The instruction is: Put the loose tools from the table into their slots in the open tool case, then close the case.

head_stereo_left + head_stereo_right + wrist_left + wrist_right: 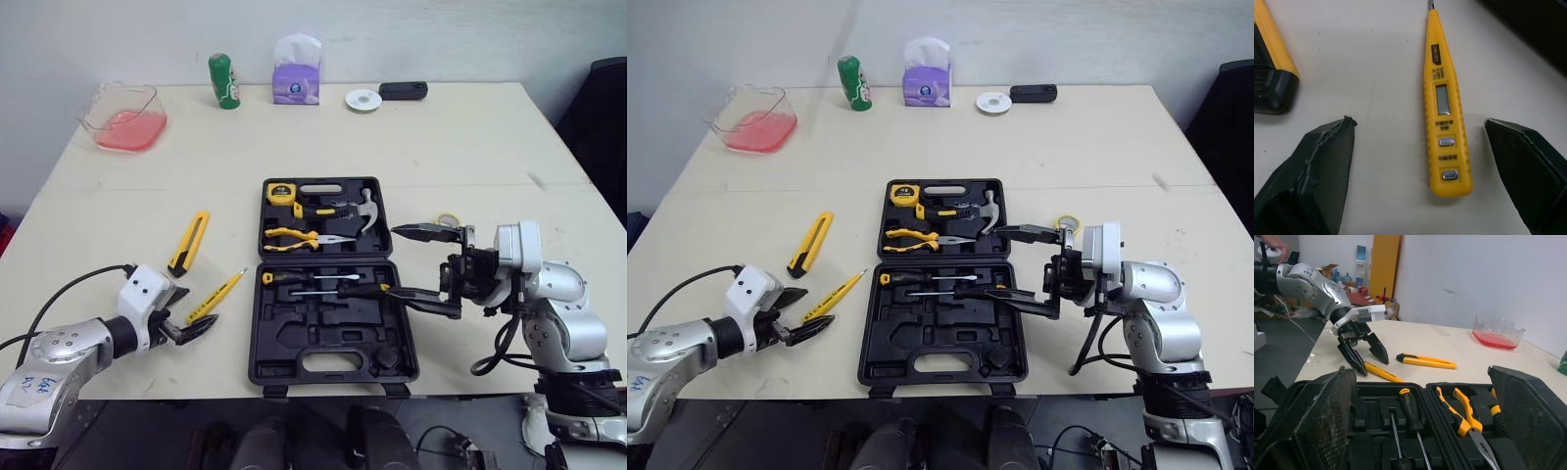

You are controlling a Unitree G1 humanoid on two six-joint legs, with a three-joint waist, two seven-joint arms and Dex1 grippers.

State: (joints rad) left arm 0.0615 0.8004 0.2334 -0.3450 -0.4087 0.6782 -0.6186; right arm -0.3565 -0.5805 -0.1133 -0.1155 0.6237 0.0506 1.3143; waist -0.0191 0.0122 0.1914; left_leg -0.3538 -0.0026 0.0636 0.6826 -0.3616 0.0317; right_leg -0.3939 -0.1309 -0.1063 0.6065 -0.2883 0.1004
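Two buttons (pixel 1446 142) dot the tester pen (pixel 1443 98), seen from left wrist.

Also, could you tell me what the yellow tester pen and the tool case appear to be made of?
The tester pen looks like smooth yellow moulded plastic: ribbed sides, a small grey display window, two metallic-looking buttons. The tool case seems matte black moulded plastic, its tray shaped into tool recesses.
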